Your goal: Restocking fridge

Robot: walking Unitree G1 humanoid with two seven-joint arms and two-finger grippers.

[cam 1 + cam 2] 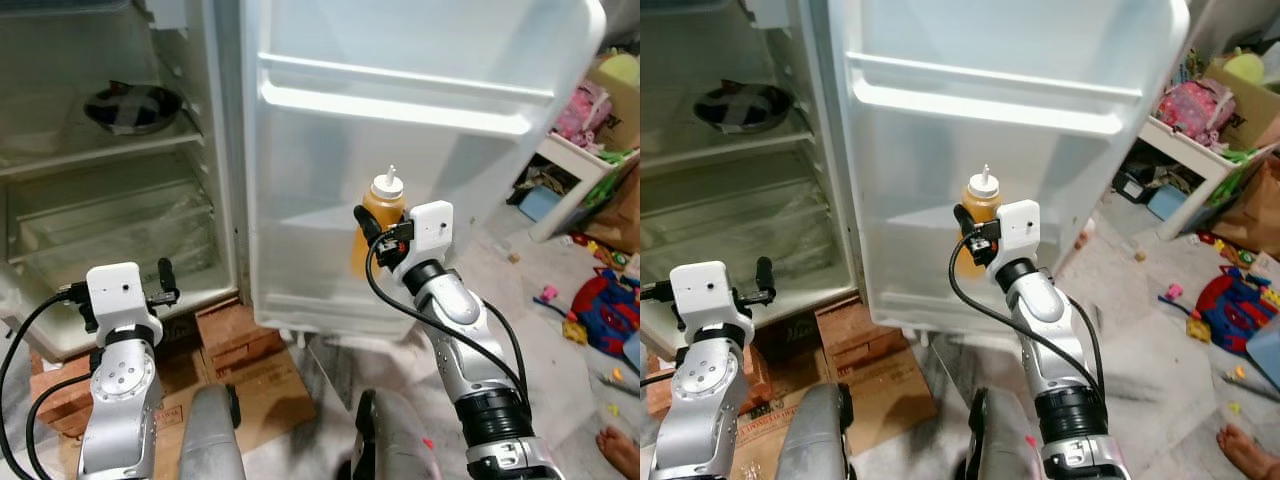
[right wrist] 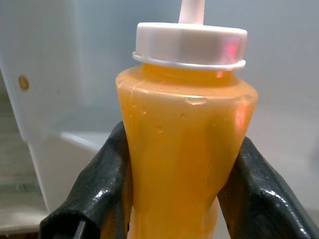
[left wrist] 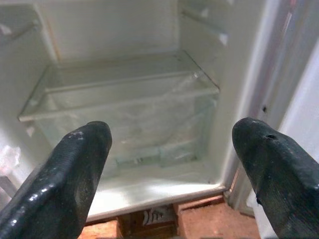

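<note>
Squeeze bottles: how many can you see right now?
1. The orange squeeze bottle is upright in the right end effector, held at the open fridge door. Others may be hidden.
</note>
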